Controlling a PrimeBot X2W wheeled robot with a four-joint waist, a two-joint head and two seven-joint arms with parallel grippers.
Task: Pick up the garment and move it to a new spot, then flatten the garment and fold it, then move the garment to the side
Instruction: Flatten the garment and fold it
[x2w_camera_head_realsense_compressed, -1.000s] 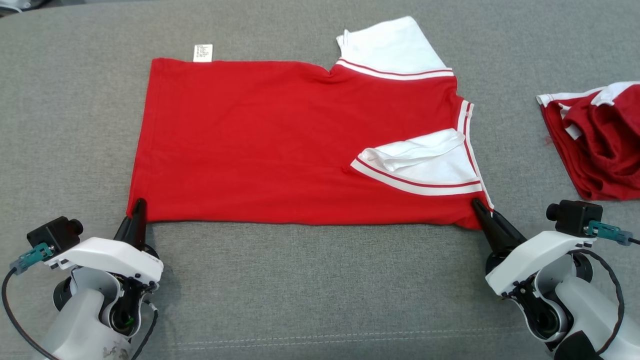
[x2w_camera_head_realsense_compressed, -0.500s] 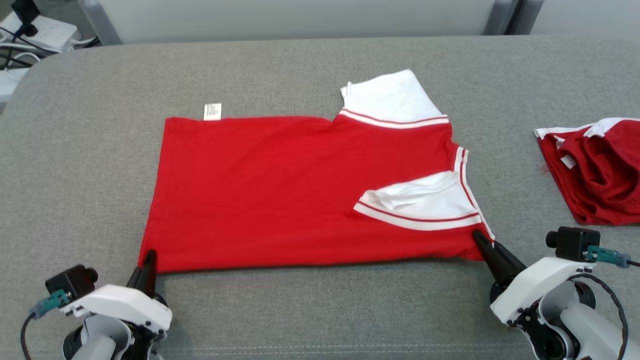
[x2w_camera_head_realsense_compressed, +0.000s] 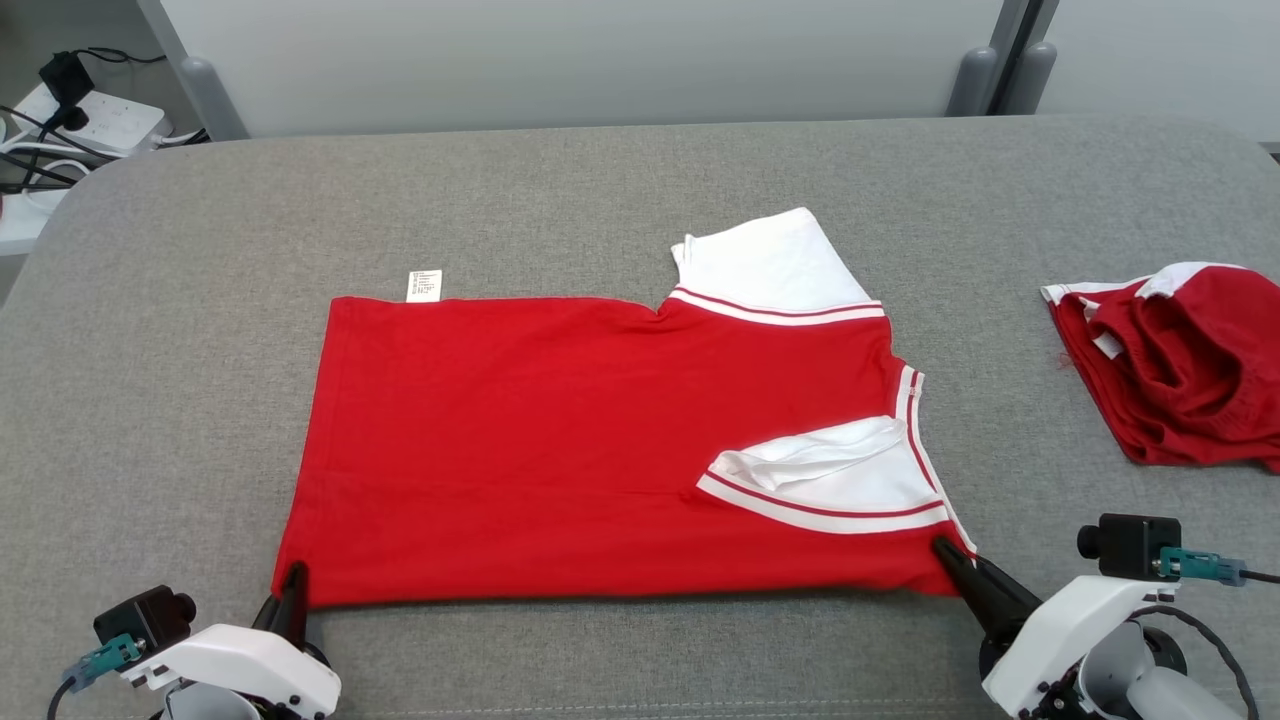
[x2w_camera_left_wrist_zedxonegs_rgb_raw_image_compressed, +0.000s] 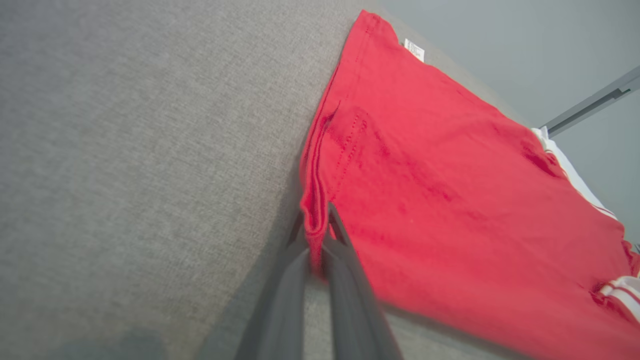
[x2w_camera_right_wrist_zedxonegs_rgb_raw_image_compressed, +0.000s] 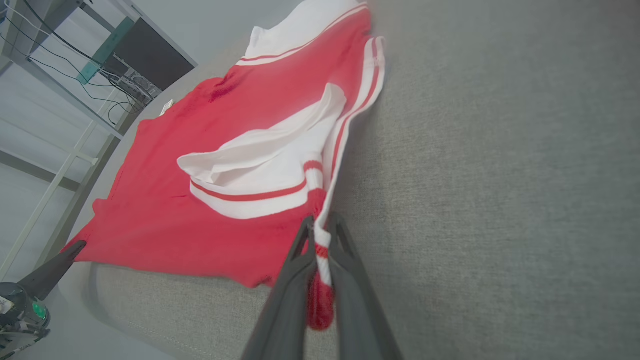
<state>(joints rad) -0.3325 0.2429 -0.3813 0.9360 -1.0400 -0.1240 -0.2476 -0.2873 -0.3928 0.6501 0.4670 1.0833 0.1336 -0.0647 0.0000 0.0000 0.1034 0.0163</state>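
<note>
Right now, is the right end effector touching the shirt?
Touching. The right wrist view shows the right end effector shut on the shirt's striped corner, cloth pinched between its jaws.

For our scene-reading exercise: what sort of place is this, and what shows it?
Probably a robotics lab: a grey padded table, a power strip with cables, and a metal rack.

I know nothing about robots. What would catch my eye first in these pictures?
A bright red shirt with white sleeves lies spread flat in the middle of the grey fabric surface. The left gripper and the right gripper each pinch one of its near corners between dark fingers. A crumpled red garment lies apart at the far right.
</note>
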